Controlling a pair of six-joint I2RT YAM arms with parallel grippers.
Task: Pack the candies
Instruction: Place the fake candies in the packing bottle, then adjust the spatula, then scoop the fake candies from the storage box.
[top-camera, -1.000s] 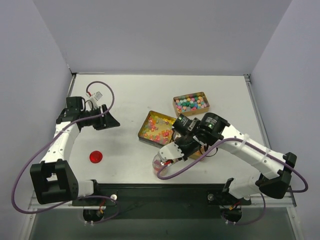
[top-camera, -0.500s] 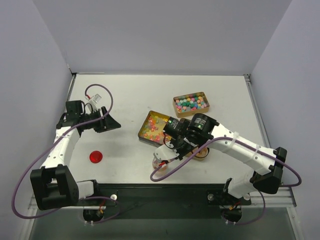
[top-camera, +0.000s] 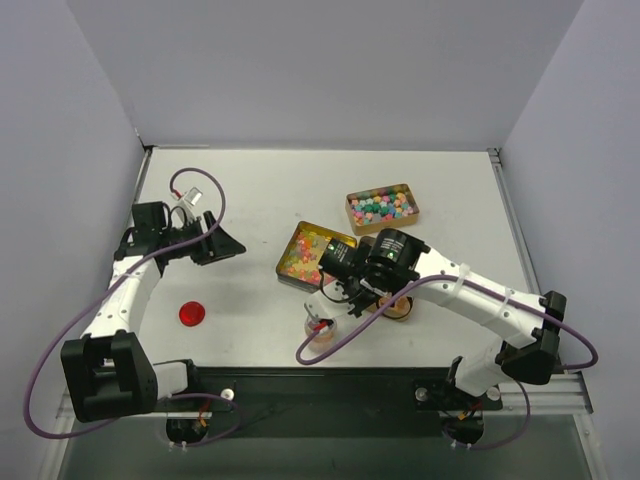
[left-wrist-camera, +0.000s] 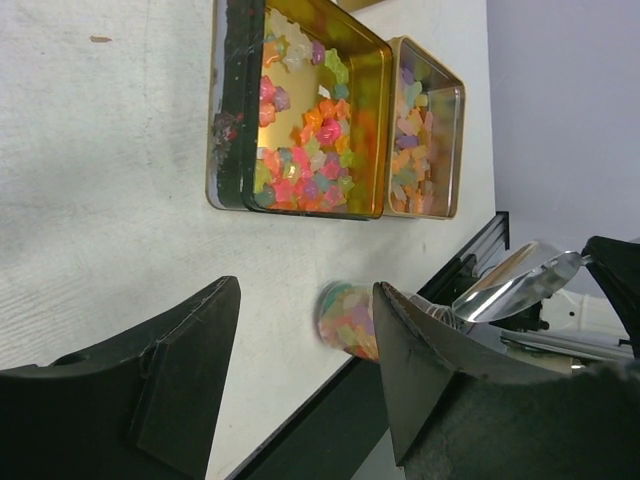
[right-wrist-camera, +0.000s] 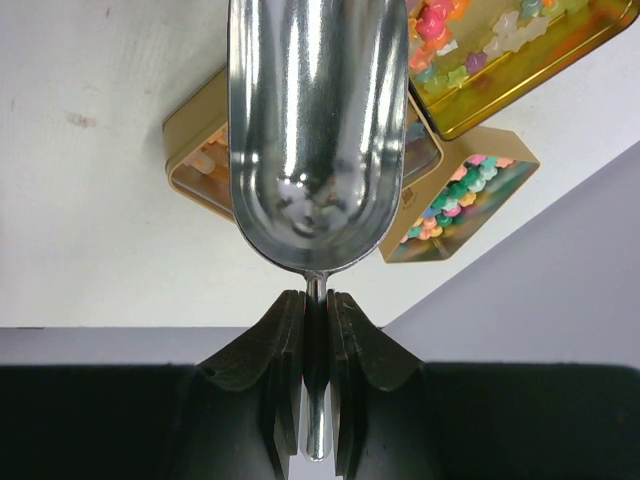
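Many tiny candies (left-wrist-camera: 300, 150) fill the tins (left-wrist-camera: 372, 110) at the middle of the table (top-camera: 250, 190) and the jar (top-camera: 320, 328) by its near edge. They look light, hard and prone to roll, so scoop, don't pinch. Your right gripper (right-wrist-camera: 315, 330) clamps the scoop (right-wrist-camera: 315, 130) by its handle; your left gripper (left-wrist-camera: 305, 295) gapes empty.

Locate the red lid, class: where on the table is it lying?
In the top view, the red lid lies on the left side of the table, near the front edge, just right of the left arm.
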